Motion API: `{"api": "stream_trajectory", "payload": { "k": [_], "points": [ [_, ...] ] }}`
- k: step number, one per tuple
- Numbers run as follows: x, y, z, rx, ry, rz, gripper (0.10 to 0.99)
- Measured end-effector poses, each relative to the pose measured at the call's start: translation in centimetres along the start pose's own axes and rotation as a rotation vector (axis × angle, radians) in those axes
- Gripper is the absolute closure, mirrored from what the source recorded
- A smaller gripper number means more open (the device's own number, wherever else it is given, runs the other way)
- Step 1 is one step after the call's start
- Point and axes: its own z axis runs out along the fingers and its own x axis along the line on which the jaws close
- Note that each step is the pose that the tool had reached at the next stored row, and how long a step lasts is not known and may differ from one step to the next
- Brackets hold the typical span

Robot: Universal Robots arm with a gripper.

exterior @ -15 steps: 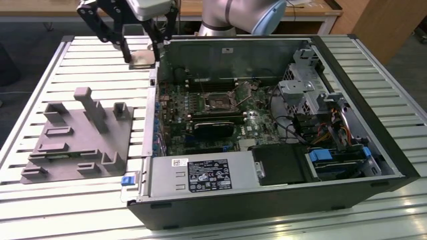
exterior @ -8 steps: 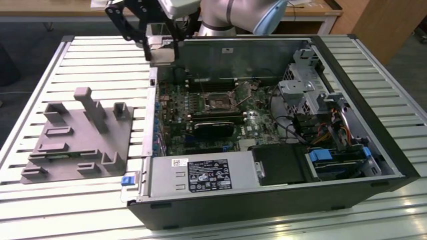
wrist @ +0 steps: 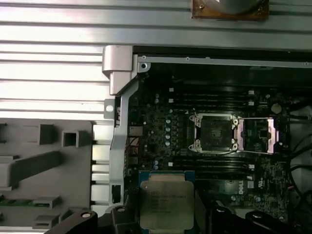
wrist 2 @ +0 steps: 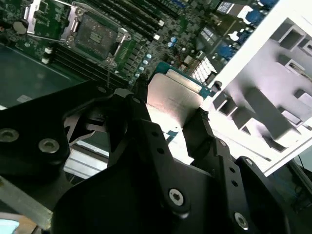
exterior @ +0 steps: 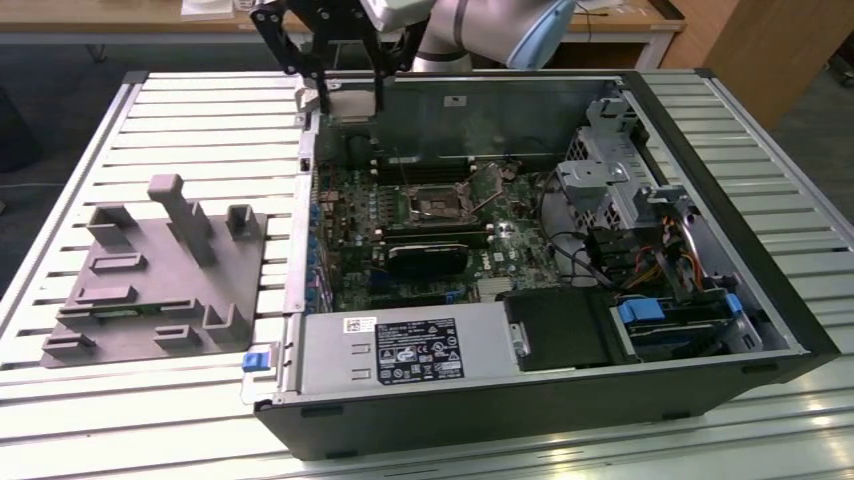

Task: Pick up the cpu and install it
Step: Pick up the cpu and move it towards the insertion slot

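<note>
Where the case (exterior: pixel 787 300) wall meets the slatted table (exterior: pixel 200 120), we see the gripper (exterior: pixel 350 100) raised above it, fingers pinching the cpu (wrist: pixel 165 204) (silver top, green rim), socket (wrist: pixel 214 132) well apart.

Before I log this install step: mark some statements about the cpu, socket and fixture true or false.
1. The gripper is shut on the cpu. True.
2. The cpu sits in the socket. False: it is held up in the gripper, apart from the socket.
3. The socket is open, with no chip in it. True.
4. The grey fixture block stands inside the computer case. False: it is on the table outside the case, on the exterior view's left.
</note>
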Motion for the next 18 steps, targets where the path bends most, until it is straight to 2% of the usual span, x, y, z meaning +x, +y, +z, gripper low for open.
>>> {"api": "stream_trajectory", "payload": {
  "k": [13, 18],
  "points": [
    [-4.44, 2.44, 1.0, 0.0, 0.0, 0.0, 0.549],
    [-6.19, 3.0, 1.27, 0.0, -0.0002, 0.0, 0.549]
  ]
}}
